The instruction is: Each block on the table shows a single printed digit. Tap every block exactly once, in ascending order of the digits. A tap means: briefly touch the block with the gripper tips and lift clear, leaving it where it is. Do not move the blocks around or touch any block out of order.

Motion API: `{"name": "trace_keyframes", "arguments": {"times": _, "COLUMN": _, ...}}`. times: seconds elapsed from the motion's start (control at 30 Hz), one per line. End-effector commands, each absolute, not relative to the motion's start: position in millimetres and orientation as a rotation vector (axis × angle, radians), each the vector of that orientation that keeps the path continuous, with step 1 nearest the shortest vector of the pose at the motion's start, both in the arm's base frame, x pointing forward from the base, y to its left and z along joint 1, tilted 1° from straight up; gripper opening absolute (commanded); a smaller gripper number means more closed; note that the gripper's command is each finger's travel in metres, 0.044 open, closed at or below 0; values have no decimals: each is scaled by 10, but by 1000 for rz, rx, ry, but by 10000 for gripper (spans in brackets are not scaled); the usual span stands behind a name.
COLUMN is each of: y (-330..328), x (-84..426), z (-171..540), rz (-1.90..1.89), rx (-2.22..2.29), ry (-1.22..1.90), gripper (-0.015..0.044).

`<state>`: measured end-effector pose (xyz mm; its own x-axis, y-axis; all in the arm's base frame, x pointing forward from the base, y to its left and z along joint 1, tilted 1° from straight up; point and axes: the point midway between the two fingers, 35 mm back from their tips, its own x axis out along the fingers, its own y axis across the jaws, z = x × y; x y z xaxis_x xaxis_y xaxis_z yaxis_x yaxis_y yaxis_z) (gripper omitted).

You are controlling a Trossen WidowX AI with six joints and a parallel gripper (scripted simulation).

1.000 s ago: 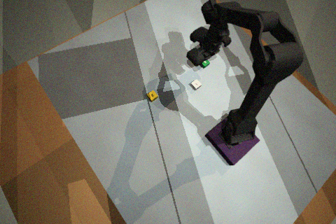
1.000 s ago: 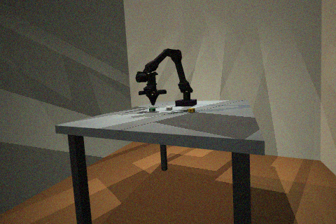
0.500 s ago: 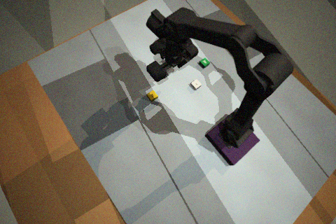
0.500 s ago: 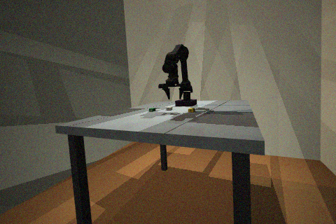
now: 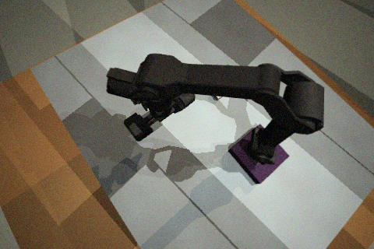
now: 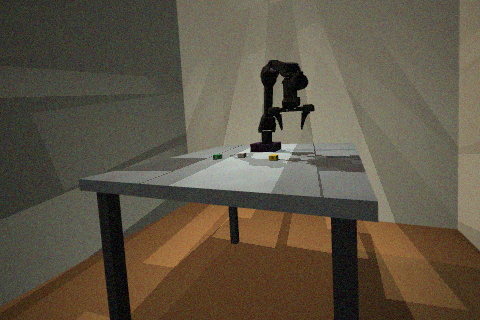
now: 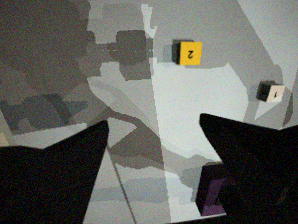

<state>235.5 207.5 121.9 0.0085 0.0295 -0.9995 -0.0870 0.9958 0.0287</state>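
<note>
My gripper [image 5: 161, 113] [image 6: 291, 128] [image 7: 155, 121] is open and empty, its fingers wide apart, high above the table. The yellow block [image 6: 273, 157] [image 7: 190, 53] shows the digit 2; in the wrist view it lies beyond the fingertips, a little right of centre. The pale pinkish block [image 6: 242, 155] [image 7: 275, 93] shows a 1, further right, beyond the right finger. The green block [image 6: 217, 156] sits leftmost in the exterior view, its digit unreadable there; it is outside the wrist view. In the top view the arm hides the yellow block and most of the other two.
The purple base [image 5: 278, 157] [image 6: 265, 147] [image 7: 212, 192] of the arm stands on the table [image 5: 273, 210] [image 6: 225, 185]. The forearm stretches over the table in the top view. Patchy shadows of the arm fall across the tabletop.
</note>
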Motion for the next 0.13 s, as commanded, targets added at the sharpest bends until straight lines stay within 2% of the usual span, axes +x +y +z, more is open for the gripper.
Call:
{"name": "trace_keyframes", "arguments": {"times": 0.0, "y": 2150, "x": 2276, "z": 1277, "rz": 83, "rx": -27, "ry": 1558, "gripper": 400}}
{"name": "trace_keyframes", "arguments": {"times": 0.1, "y": 2150, "x": 2276, "z": 1277, "rz": 83, "rx": -27, "ry": 1558, "gripper": 400}}
